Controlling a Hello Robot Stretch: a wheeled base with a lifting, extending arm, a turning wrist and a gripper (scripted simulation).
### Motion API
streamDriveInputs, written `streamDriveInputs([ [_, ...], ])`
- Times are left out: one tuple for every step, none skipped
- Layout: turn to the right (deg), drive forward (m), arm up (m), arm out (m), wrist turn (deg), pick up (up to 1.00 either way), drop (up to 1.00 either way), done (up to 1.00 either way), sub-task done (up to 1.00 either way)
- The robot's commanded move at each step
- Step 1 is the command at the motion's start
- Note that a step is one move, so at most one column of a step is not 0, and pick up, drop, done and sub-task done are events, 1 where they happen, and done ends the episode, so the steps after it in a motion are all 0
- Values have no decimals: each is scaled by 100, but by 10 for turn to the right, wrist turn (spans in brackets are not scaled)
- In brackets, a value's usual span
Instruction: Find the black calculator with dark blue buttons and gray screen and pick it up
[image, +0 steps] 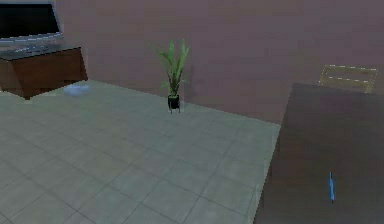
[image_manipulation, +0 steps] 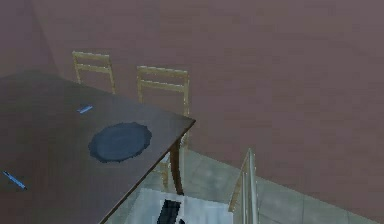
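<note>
In the arm side view a small dark flat object (image_manipulation: 170, 212) lies on a pale surface (image_manipulation: 200, 208) at the bottom edge, just past the dark table's corner. It is too small to tell whether it is the calculator. On the dark wooden table (image_manipulation: 50, 130) lie a round blue-grey plate (image_manipulation: 120, 141), a small blue item (image_manipulation: 86, 109) and a thin blue pen-like thing (image_manipulation: 14, 180). The forward view has the same table (image: 320, 150) at its right with a thin blue stick (image: 331, 187) on it.
Two wooden chairs (image_manipulation: 92, 68) (image_manipulation: 163, 85) stand behind the table by the mauve wall, and a pale chair back (image_manipulation: 245, 185) rises at the bottom. A potted plant (image: 175, 70) and a screen on a dark cabinet (image: 40, 65) stand across the open tiled floor (image: 120, 150).
</note>
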Motion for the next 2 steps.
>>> streamDriveInputs([
  [0,0,0,0,0,100,0,0,0],
  [0,0,10,0,0,0,0,0,0],
])
